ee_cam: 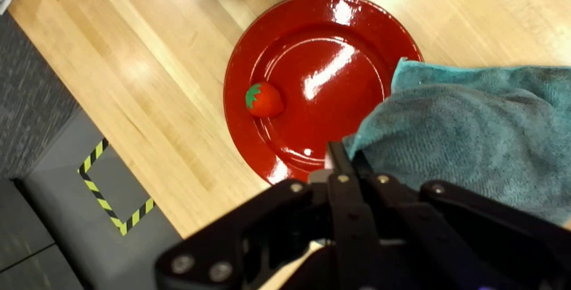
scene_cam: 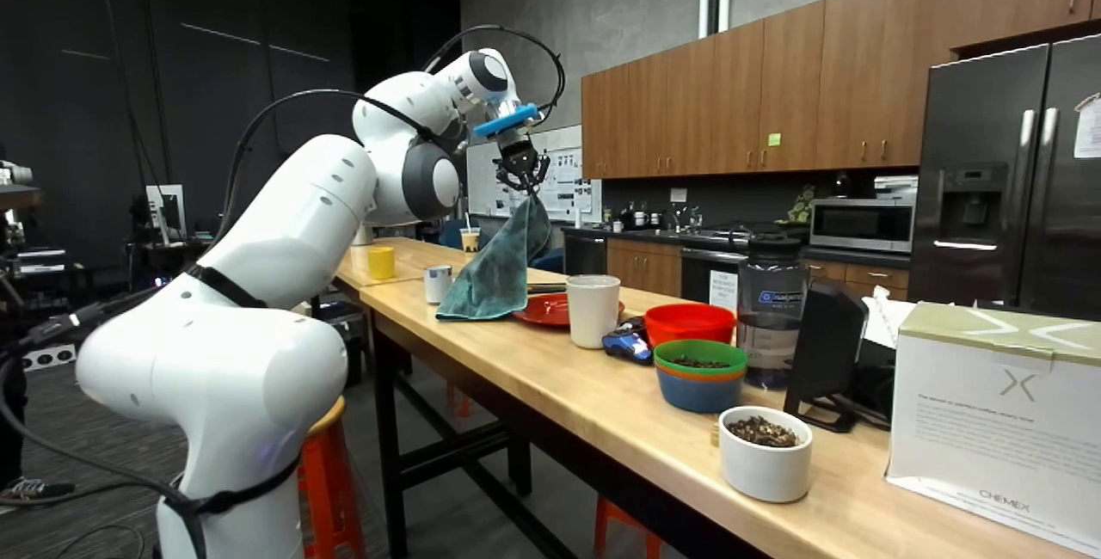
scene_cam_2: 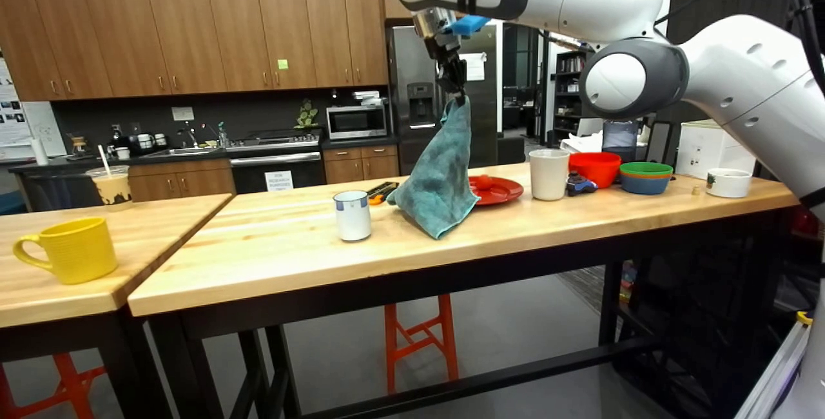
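Jaws tight on teal cloth (ee_cam: 473, 134) beside red plate (ee_cam: 312, 120)

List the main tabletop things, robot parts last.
cloth: 1, teal, under tool
plate: 1, red, near cloth
strawberry: 1, red-green, on plate
small cup: 1, white-blue, near cloth
tall cup: 1, white, near plate
bowl: 1, red, near tall cup
bottle: 1, grey, near bowl
box: 1, white-green, table end
ramekin: 1, white, near box
nested bowls: 3, green-orange-blue, near ramekin
mug: 1, yellow, adjoining table
arm: 1, white, partly over table
tool: 1, black, gripping cloth
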`<state>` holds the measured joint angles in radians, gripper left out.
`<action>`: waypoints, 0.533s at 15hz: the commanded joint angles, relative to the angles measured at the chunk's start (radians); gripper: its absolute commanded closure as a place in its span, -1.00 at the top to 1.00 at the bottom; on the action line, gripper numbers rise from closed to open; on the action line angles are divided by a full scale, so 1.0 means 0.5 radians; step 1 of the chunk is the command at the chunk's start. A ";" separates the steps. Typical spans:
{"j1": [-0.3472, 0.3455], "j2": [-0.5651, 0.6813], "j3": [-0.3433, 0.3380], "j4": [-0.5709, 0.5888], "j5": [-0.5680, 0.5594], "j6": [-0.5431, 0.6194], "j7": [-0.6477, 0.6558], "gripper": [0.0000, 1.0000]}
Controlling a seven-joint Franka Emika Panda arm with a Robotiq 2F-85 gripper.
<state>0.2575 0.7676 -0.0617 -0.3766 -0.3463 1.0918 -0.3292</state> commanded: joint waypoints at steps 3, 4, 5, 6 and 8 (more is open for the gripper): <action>-0.159 0.038 -0.034 0.039 0.077 -0.203 0.117 -0.99; -0.193 0.040 -0.039 0.037 0.076 -0.229 0.122 -0.99; -0.230 0.048 -0.039 0.040 0.087 -0.247 0.131 -0.99; -0.265 0.051 -0.038 0.044 0.099 -0.268 0.138 -0.99; -0.329 0.059 -0.030 0.051 0.133 -0.294 0.155 -0.99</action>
<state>0.1361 0.7898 -0.0714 -0.3764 -0.3282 0.9798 -0.2777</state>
